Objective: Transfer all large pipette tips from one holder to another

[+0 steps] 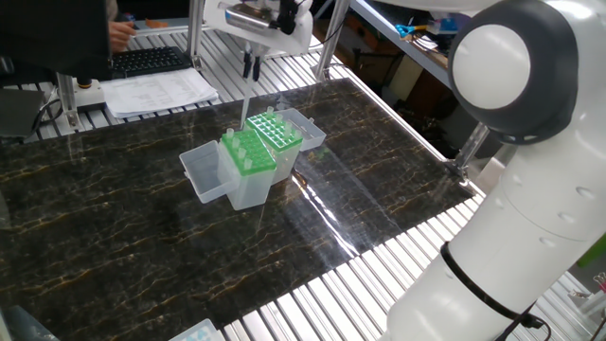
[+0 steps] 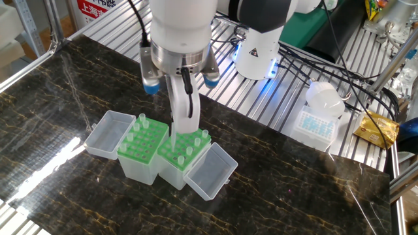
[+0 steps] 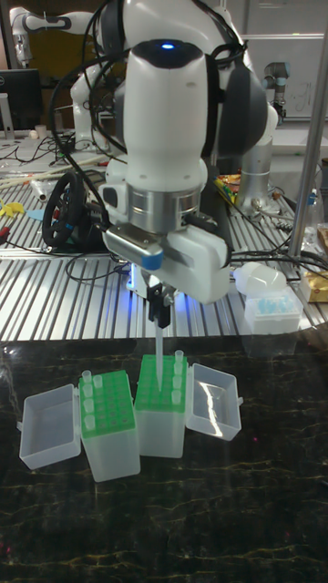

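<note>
Two clear holders with green rack plates stand side by side, lids open: a left holder [image 3: 102, 410] and a right holder [image 3: 164, 383]. A few large pipette tips stand in them, one at the left holder's back corner [image 2: 142, 120] and one at the right holder's [image 2: 206, 134]. My gripper [image 3: 159, 319] hangs above the right holder [image 1: 276, 131], shut on one slim clear tip [image 3: 157, 351]. That tip [image 1: 248, 99] points straight down, its end just over the green plate. In the other fixed view the white hand hides the fingers.
The open lids [image 2: 108, 130] [image 2: 210, 172] jut out on either side of the holders. A keyboard and papers [image 1: 161, 90] lie at the back left. An open tip box [image 2: 317, 124] and a yellow packet [image 2: 375, 130] rest on the slatted bench beside the arm's base [image 2: 261, 49].
</note>
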Motion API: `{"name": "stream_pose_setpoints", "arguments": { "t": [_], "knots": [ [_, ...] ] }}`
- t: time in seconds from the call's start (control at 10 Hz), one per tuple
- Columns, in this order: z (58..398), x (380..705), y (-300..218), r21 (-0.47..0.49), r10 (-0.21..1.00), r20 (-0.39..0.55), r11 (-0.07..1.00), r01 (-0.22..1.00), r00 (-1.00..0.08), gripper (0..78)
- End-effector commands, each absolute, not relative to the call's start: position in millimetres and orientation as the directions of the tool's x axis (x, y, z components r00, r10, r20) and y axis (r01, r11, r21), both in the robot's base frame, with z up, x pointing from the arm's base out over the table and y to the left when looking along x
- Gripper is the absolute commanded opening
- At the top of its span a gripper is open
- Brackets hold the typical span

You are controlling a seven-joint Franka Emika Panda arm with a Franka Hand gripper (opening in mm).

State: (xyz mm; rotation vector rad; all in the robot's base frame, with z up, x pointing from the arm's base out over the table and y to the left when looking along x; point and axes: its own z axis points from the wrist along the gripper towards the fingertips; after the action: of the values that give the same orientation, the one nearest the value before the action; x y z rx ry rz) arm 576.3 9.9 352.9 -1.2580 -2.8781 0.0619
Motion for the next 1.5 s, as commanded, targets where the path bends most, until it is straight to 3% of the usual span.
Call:
{"name": "stream_pose_setpoints", "arguments": {
  "t": [0.1,1.5],
  "knots": [
    [358,588,-3,-0.037,0.597,-0.013,0.801,0.598,-0.802,1.2],
    [352,609,-45,-0.043,0.408,-0.011,0.912,0.408,-0.913,1.2]
  ]
}}
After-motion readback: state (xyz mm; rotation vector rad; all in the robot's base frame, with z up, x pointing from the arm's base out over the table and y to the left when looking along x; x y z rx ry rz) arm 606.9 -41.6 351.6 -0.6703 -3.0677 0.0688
